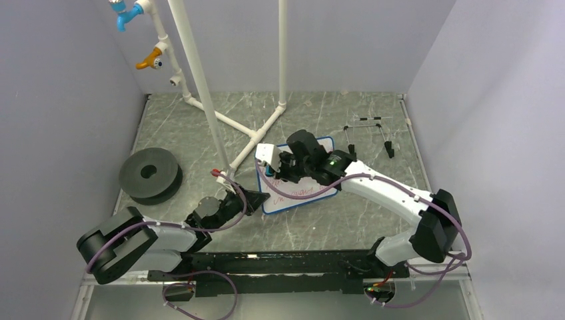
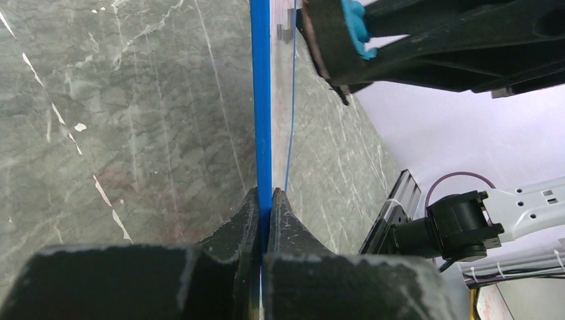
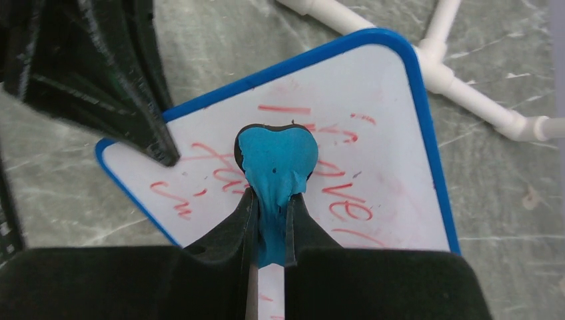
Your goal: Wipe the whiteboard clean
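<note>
Because wiping would push a loose board across the table (image 1: pixel 166 127), your left gripper (image 2: pixel 265 205) serves as a clamp. Its jaws are pressed together on the blue rim of the whiteboard (image 3: pixel 393 127), which runs edge-on up the centre of the left wrist view. In the top view that pinch sits at the board's lower-left edge, and the board lies just right of centre, under the right arm's wrist. The board is held up off the table rather than resting flat on it.

Your right gripper (image 3: pixel 270 210) pinches the blue grip of an eraser (image 3: pixel 276 160) at the centre of the right wrist view, jaws tight on it so the dark pad faces the board. The board fills the middle of the frame beyond those jaws. Red writing (image 3: pixel 346 200) shows on either side of the eraser, so I judge most of the erasing is left to do. In the left wrist view the pad sits at the top, just beside the board's face, and contact is not clear there.
</note>
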`<state>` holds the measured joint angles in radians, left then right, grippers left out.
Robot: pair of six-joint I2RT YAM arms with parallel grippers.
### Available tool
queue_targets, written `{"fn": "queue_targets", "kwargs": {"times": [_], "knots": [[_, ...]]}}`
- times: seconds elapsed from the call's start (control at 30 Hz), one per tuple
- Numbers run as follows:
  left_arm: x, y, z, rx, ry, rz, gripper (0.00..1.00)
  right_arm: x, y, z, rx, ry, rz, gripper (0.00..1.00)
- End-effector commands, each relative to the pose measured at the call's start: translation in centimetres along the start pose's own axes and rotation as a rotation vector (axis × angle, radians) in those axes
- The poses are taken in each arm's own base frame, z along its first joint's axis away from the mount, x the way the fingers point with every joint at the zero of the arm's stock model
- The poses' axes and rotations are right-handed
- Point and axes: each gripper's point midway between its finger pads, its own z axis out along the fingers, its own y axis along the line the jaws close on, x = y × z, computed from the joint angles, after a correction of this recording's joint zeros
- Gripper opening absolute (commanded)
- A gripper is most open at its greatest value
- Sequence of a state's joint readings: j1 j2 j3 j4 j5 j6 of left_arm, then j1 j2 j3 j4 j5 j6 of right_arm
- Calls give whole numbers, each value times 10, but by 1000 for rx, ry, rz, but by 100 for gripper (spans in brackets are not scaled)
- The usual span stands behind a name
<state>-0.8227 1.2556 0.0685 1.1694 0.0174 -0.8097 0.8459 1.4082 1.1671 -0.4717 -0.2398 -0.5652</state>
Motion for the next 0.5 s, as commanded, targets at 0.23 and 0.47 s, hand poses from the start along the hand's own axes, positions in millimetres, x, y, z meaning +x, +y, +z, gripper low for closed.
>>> {"fn": "queue_targets", "kwargs": {"times": [0.23, 0.47], "knots": [[-14, -18, 3, 36, -10, 87, 0, -24, -71, -2, 412, 36, -17, 0], [-15, -16, 3, 17, 5, 113, 0, -18, -40, 16, 250, 40, -28, 0]]}}
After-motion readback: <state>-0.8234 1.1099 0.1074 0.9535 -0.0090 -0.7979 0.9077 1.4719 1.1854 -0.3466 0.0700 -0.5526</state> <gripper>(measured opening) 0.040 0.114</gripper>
